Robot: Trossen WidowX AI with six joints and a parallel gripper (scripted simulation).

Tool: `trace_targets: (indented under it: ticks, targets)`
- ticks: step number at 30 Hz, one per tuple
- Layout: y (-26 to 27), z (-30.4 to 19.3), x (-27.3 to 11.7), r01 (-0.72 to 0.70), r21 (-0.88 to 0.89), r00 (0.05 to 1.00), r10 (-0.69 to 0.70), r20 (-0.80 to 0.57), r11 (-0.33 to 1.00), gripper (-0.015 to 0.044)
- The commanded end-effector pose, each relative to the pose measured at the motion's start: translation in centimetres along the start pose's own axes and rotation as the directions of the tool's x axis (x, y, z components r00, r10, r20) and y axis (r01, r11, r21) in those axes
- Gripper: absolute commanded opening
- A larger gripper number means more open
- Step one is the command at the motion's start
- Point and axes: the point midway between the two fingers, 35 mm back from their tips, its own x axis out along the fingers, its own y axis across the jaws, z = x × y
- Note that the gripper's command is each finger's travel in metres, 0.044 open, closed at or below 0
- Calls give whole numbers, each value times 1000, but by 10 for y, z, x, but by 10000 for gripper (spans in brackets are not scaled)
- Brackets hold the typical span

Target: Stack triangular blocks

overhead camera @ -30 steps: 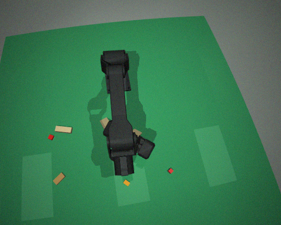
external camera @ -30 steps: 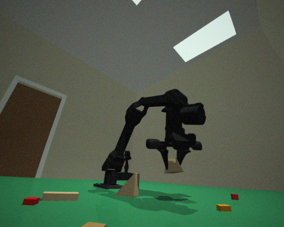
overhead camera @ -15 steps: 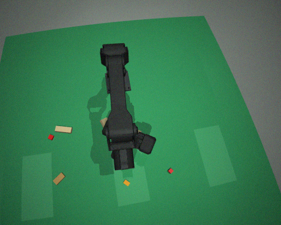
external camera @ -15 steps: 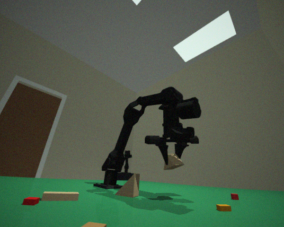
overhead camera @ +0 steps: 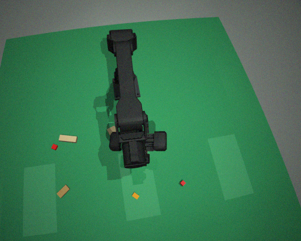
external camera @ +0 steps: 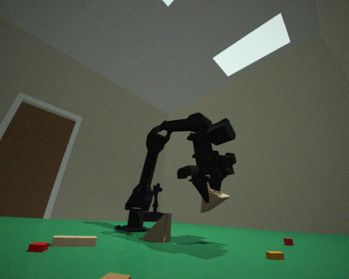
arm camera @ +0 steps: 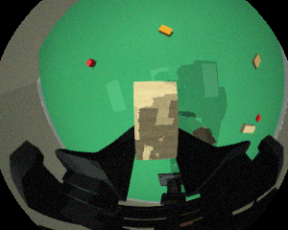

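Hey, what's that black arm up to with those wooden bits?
The arm's gripper is clamped on a tan wedge-shaped block and holds it in the air above the green table. A matching wedge stands on the table near the arm's base. The two are meant to fit slope to slope into one square block. Small red, orange and tan pieces lie scattered around, untouched.
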Motion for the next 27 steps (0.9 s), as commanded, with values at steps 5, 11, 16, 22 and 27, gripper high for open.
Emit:
trace_targets:
  ticks: [5, 11, 16, 22, 27]
  targets:
    - [0, -3, -1, 24, -213, 992, 2, 123, 977, 0]
    - [-1, -6, -1, 69, -360, 978, 9, 210, 931, 0]
    - [-1, -9, -1, 122, -468, 959, 17, 282, 875, 0]
    - [-1, -11, -1, 154, -516, 948, 21, 317, 842, 0]
    - [-4, -11, -3, 154, -517, 949, 20, 316, 842, 0]
